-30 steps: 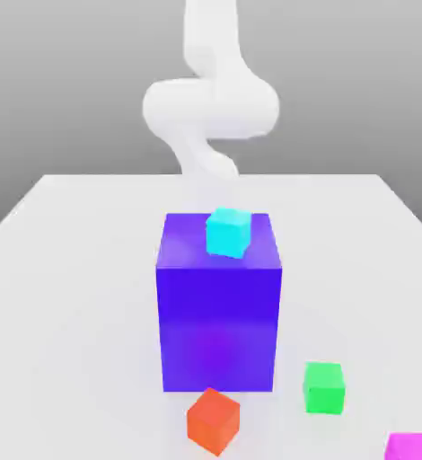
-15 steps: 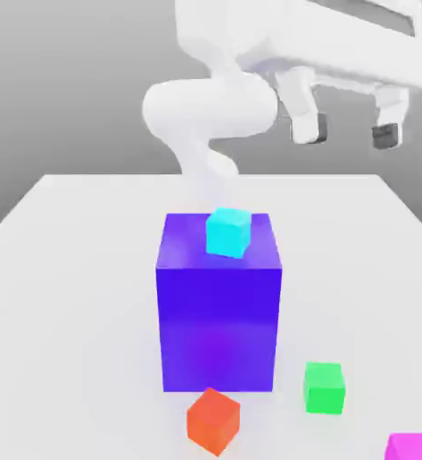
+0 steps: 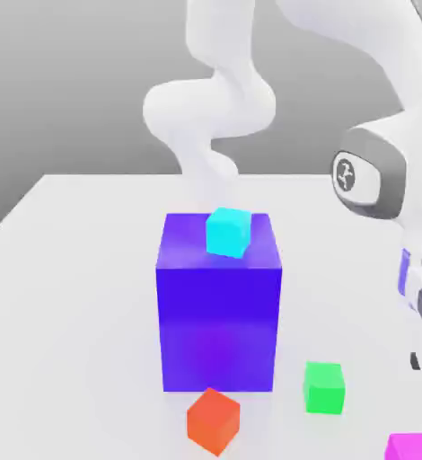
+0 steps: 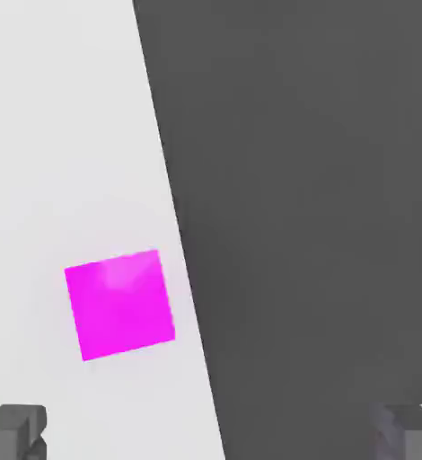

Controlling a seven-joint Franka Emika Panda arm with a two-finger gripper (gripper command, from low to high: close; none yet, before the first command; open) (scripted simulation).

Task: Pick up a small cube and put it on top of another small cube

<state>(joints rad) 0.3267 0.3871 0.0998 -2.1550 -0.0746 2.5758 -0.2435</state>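
You're in a sim test scene, not a real room: flat white table (image 3: 80, 269), blank grey backdrop, plain coloured blocks like the big blue cube (image 3: 219, 314), smooth white arm (image 3: 210, 99).

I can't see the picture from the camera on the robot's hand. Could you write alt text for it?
A magenta cube lies on a white table, close to the table's edge, with dark grey floor beyond it. The two grey fingertips of the open end effector frame the view, wide apart and touching nothing.
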